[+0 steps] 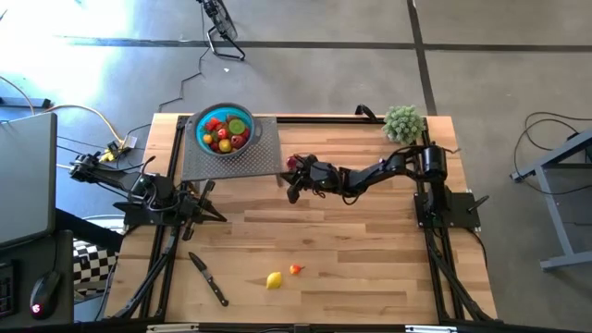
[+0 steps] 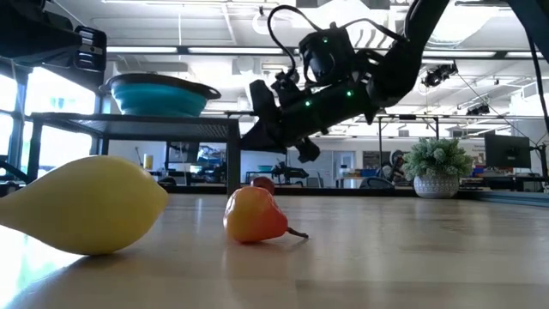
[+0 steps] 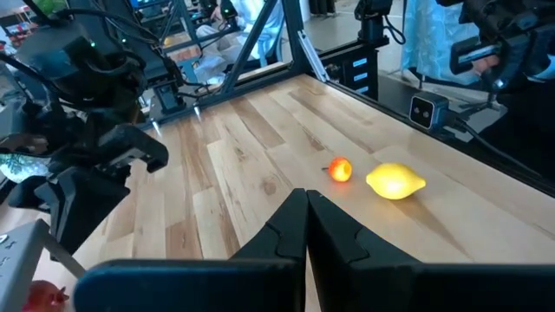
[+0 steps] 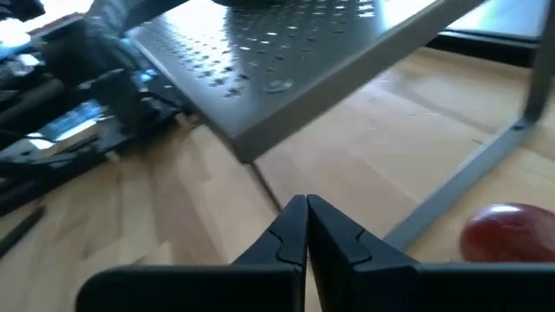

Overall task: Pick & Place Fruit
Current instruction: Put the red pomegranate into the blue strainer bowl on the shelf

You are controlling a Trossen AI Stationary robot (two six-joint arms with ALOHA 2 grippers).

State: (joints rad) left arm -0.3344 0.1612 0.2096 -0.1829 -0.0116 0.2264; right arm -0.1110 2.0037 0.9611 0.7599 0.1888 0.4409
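Observation:
A teal bowl [image 1: 225, 130] holding several small fruits stands on a grey perforated stand [image 1: 236, 157] at the table's far left. A red fruit [image 1: 292, 164] lies on the wood by the stand's right leg [image 4: 507, 232]. My right gripper [image 1: 293, 191] hovers shut just near of that fruit [image 4: 305, 217], touching nothing. A yellow lemon [image 1: 274, 279] and a small orange-red fruit [image 1: 296, 269] lie near the front edge [image 3: 395, 182] [image 3: 340, 169]. My left gripper [image 3: 306, 208] waits shut at the table's left side [image 1: 190, 202].
A black-handled knife [image 1: 209, 277] lies on the wood at the front left. A fuzzy green plant ball [image 1: 404, 123] in a pot stands at the far right corner. The stand's legs and overhanging shelf [image 4: 286, 87] are close in front of my right gripper.

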